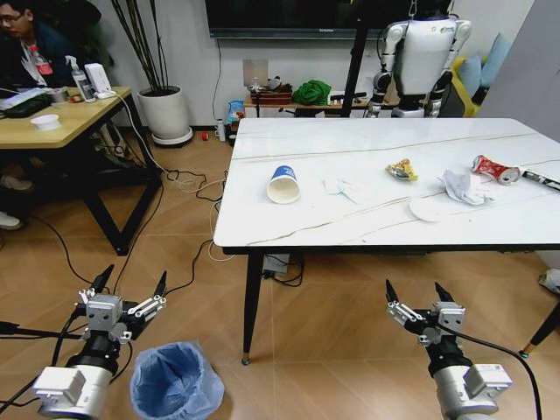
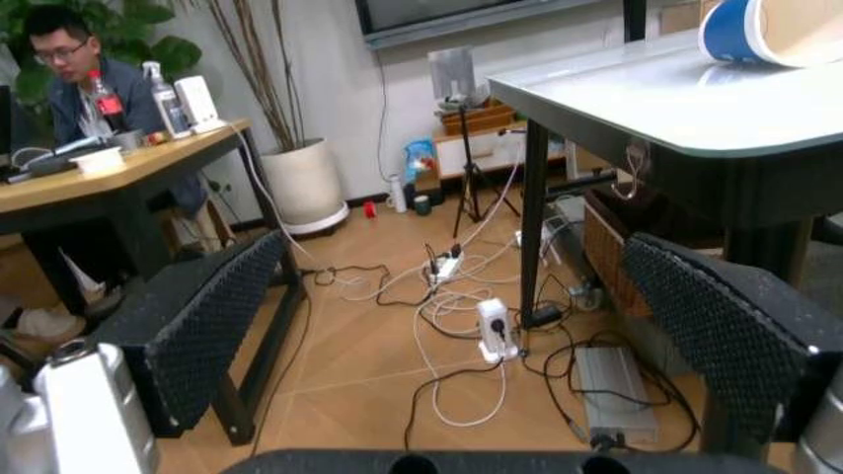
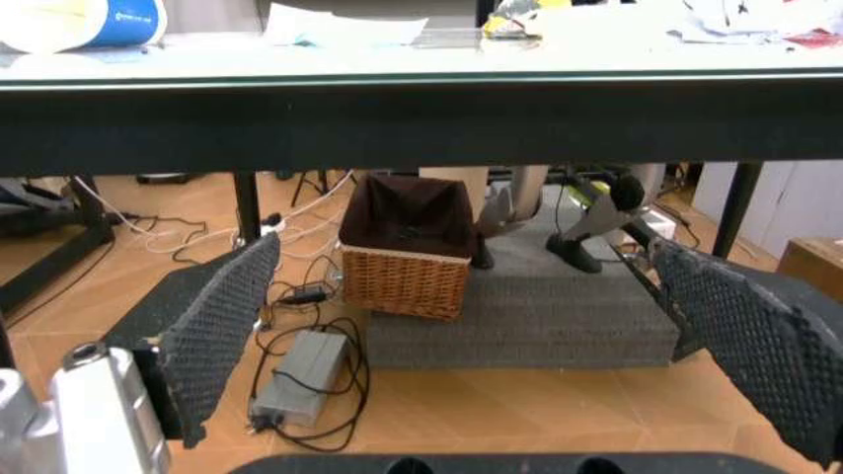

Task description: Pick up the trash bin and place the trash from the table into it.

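Trash bin, a small round one lined with crinkly light-blue plastic, stands on the wooden floor just beside the left gripper, whose jaws are spread with nothing between them. Largest in view is the rectangular white marble-look table on slim black legs. On its top lie a blue-and-white paper cup on its side, crumpled white tissues, a flat white round lid, a crushed red can, a yellow snack wrapper and a thin dark stick-like wrapper at the right edge. The right gripper hangs low before the table, jaws likewise spread and empty.
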`<state>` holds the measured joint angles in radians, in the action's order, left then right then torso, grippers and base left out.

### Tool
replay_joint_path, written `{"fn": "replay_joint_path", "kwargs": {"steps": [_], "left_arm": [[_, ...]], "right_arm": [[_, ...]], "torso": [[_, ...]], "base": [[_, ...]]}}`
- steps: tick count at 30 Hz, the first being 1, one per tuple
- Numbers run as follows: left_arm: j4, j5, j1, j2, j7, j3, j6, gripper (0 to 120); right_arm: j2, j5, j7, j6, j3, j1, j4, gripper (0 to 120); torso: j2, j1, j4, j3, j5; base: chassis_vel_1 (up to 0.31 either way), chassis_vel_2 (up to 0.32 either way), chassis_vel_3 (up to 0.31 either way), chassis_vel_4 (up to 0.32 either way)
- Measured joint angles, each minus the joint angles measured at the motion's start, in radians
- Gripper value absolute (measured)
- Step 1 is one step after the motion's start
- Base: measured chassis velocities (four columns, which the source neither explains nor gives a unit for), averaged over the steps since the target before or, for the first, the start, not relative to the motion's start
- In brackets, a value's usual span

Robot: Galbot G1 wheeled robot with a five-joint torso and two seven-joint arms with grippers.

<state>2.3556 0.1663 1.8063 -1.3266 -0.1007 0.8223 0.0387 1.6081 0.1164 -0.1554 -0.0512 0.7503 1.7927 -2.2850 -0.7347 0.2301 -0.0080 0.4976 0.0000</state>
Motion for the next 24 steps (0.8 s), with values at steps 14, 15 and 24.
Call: {"fn": "replay_joint_path", "kwargs": {"steps": [14,15,24], "left_arm": [[0.0,0.006,-0.005,-0.001,0.0,0.009,0.0,100],[0.0,0.006,-0.005,-0.001,0.0,0.009,0.0,100],[0.0,0.006,-0.005,-0.003,0.0,0.008,0.001,100]], "right_arm": [[0.0,-0.01,0.0,0.016,-0.015,0.0,0.005,100],[0.0,-0.01,0.0,0.016,-0.015,0.0,0.005,100],[0.0,-0.012,0.0,0.018,-0.019,0.0,0.006,100]], "torso": [[0.056,-0.023,0.0,-0.033,0.0],[0.056,-0.023,0.0,-0.033,0.0],[0.109,-0.046,0.0,-0.063,0.0]], "base": [[0.0,0.0,0.0,0.0],[0.0,0.0,0.0,0.0],[0.0,0.0,0.0,0.0]]}}
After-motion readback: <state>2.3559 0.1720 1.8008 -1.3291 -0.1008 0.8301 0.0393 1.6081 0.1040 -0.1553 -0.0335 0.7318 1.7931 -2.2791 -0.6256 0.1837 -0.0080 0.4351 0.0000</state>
